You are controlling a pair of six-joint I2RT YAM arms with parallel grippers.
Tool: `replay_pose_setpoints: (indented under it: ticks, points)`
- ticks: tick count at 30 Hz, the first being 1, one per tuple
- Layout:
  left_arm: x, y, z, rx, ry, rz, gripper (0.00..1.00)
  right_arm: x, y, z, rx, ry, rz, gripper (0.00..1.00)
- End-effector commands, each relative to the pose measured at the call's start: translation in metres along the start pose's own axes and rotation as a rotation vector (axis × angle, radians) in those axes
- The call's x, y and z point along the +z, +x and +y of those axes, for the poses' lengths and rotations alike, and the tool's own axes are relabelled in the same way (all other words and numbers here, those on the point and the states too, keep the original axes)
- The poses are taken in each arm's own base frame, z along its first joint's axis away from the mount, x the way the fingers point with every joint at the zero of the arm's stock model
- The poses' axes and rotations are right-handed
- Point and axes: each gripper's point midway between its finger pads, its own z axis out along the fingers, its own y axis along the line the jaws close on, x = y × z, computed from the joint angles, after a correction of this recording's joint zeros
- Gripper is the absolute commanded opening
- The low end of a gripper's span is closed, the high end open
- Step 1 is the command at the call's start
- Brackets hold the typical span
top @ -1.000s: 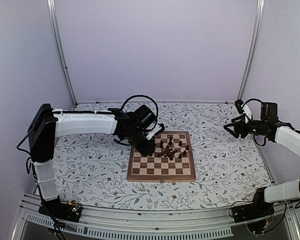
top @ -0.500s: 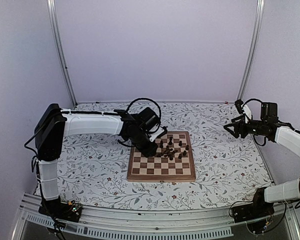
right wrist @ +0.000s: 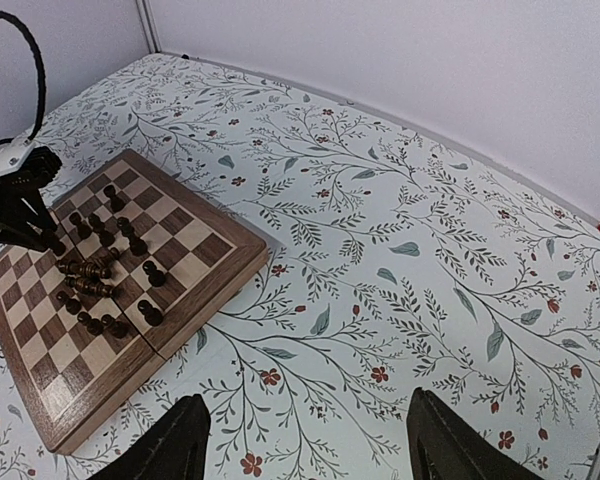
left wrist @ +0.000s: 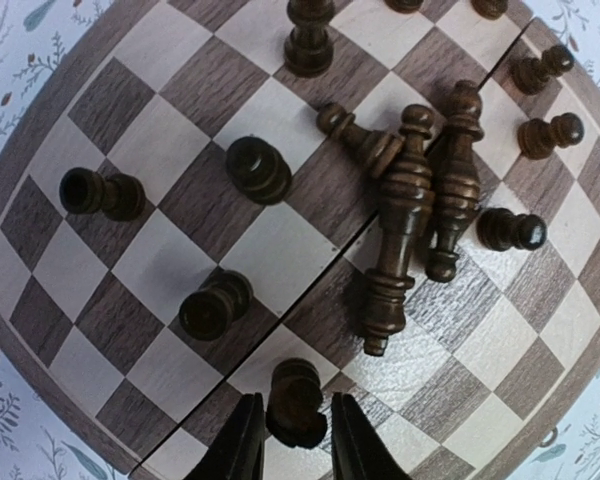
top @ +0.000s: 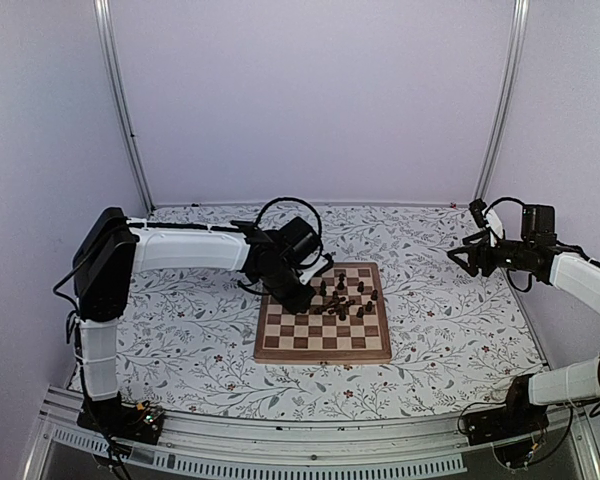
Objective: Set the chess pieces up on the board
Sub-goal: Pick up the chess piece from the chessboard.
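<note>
Left pincer straddles pawn on board; right pincer spread wide, empty

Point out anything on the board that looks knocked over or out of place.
Three chess pieces lie toppled in a heap near the middle of the board: two tall ones side by side, a smaller one against them. The rest seem upright, scattered.

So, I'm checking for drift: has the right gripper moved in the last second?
No. The right gripper stays put, same spot beside the right frame post.
</note>
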Motion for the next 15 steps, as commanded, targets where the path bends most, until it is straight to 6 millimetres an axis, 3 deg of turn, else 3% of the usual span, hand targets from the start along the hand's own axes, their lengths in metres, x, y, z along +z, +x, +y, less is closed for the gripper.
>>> replay_pose_setpoints:
  ticks: [1, 11, 15]
  points:
    - [0.002, -0.008, 0.0, -0.004, 0.005, -0.011, 0.22, -0.003, -0.009, -0.004, -0.023, 0.015, -0.016, 0.71]
    - [0.001, -0.003, 0.0, -0.001, -0.005, 0.006, 0.13, -0.004, -0.01, -0.003, -0.027, 0.016, -0.019, 0.71]
    - [-0.011, -0.003, 0.002, 0.015, -0.047, -0.001, 0.1, -0.005, -0.01, -0.002, -0.029, 0.017, -0.021, 0.71]
